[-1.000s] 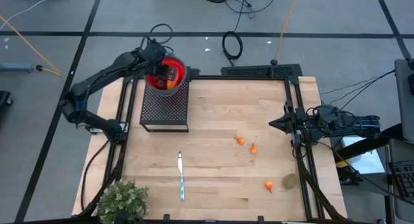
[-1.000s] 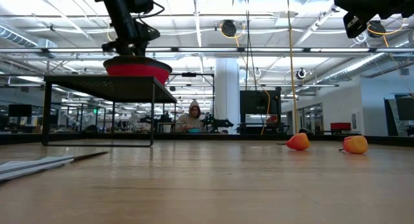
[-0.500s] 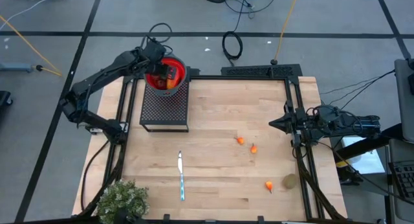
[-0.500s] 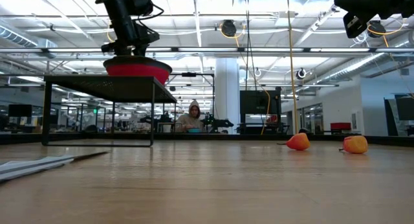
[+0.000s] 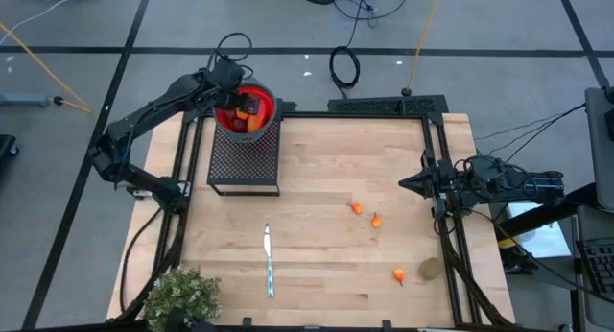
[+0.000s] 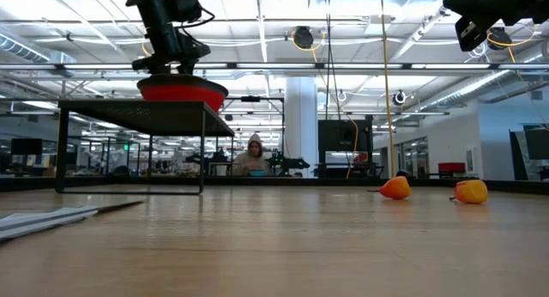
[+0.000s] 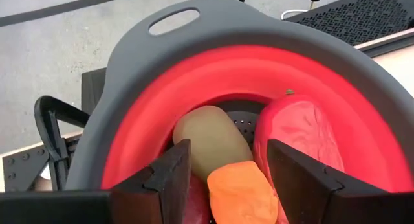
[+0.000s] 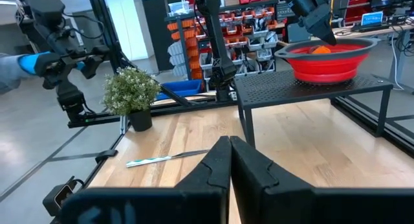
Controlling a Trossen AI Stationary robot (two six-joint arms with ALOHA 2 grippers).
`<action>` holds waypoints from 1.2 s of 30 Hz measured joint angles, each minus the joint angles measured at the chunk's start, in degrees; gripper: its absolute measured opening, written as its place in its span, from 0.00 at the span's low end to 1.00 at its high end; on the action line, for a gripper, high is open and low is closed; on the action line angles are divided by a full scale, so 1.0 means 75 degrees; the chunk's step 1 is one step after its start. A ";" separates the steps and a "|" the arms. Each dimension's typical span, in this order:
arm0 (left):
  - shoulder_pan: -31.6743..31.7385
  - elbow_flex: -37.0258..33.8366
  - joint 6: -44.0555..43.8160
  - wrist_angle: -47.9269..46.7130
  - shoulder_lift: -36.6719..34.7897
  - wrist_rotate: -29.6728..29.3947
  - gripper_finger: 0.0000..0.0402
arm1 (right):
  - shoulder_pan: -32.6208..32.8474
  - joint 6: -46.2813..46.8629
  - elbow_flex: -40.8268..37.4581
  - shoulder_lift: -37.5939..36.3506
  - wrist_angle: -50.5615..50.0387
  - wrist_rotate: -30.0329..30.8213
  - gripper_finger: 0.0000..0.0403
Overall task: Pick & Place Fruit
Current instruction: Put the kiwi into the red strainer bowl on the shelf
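1. A pale wooden surface (image 5: pixel 326 178) stands on a grey floor in a big workshop; the low view looks across it to shelving and a seated person far behind.
2. At the surface's far left corner a black perforated stand (image 5: pixel 245 159) carries a red bowl with a grey rim (image 7: pixel 129 68), raised, likely so it serves as the drop-off for the fruit.
3. The left tool (image 7: pixel 223 175) hangs just over the bowl, fingers spread and released, with an orange piece (image 7: pixel 240 190) lying between them in the bowl. It reads as a piece just let go, though contact with the fingers cannot be ruled out.
4. Also in the bowl: a brown-green oval (image 7: pixel 208 138) and an elongated red fruit (image 7: pixel 301 136).
5. Still on the surface: three tiny orange bits (image 5: pixel 376 220) and another brown-green oval (image 5: pixel 430 269) near the right edge.
6. The right tool (image 8: pixel 229 160) waits at the right edge, fingers pressed together and empty.
7. A knife (image 5: pixel 269 260) and a potted plant (image 5: pixel 180 296) sit at the near side, not part of the job.
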 joint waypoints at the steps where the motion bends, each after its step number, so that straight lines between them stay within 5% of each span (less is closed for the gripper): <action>1: 0.0000 0.0000 -0.0039 0.0000 -0.0006 0.0017 0.50 | -0.0003 0.0000 0.0000 0.0000 0.0000 0.0000 0.00; 15: -0.0260 -0.0003 -0.0770 0.0170 -0.0750 0.2478 0.48 | -0.0002 0.0000 0.0000 0.0000 0.0003 0.0000 0.01; 36: -0.2687 0.0000 -0.1170 0.0175 -0.2238 0.2258 0.27 | 0.0000 -0.0001 0.0000 0.0000 -0.0665 -0.0526 0.00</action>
